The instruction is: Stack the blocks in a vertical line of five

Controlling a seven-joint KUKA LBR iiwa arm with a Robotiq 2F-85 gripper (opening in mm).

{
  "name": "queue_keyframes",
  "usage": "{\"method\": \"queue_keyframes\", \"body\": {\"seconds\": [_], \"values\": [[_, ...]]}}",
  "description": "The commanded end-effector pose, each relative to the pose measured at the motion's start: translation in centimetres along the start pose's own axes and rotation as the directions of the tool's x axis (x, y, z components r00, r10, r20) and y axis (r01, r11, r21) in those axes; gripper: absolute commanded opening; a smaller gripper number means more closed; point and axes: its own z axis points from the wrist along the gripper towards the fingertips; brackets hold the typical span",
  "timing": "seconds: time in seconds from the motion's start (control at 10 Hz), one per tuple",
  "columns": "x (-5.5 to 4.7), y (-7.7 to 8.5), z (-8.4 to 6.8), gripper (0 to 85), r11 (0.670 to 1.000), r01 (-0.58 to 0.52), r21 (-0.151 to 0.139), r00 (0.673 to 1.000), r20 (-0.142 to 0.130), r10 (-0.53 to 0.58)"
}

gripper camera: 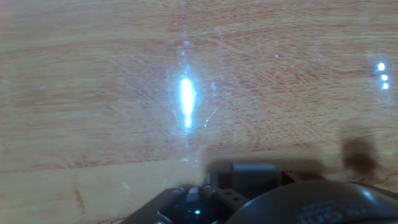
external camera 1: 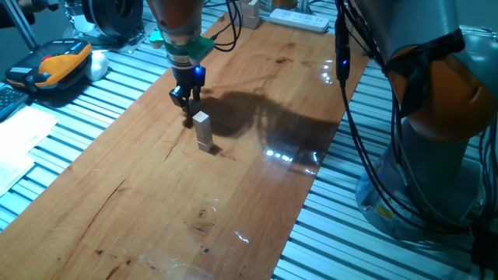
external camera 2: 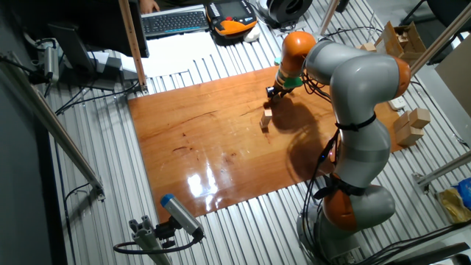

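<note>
Stack (external camera 1: 204, 131) stands on the wooden board (external camera 1: 156, 202), near the middle of its far half. From one fixed view we read it as a short column of pale blocks, perhaps three high; the seams between cubes are too faint to count with any confidence. From the other fixed view the stack (external camera 2: 265, 121) is only a small pale upright sliver, no count possible there.

Gripper (external camera 1: 185, 99) hangs just beside the stack, on its far side and low over the board, not touching it as far as we can tell. Fingers look dark and close together, though parted, but we cannot tell whether they are holding a cube. In the other fixed view the gripper (external camera 2: 274, 91) sits just beyond the stack and is unreadable.

Our judgement: the task is partly done, with a column begun but short of five. We find no loose small blocks on the board in either fixed view, so we cannot say where the other remaining ones lie.

Hand view gives bare wood grain, a bright glare streak and the dark housing along the bottom edge; whether there is a block between the dark fingers we cannot tell there either. A few larger pale wooden blocks (external camera 2: 412, 125) sit off the board by the arm's base.
</note>
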Motion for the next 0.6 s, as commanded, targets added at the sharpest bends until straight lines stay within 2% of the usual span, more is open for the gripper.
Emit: {"method": "queue_keyframes", "body": {"seconds": [0.0,0.2,0.3,0.5], "values": [[0.01,0.00,0.02,51.0,1.000,0.000,0.001,1.000,0.000,0.000],[0.13,0.13,0.22,51.0,1.000,0.002,0.001,1.000,0.000,-0.002],[0.18,0.18,0.29,34.0,1.000,0.002,0.002,1.000,0.002,-0.002],[0.17,0.16,0.22,34.0,1.000,0.007,0.005,1.000,-0.004,-0.007]]}}
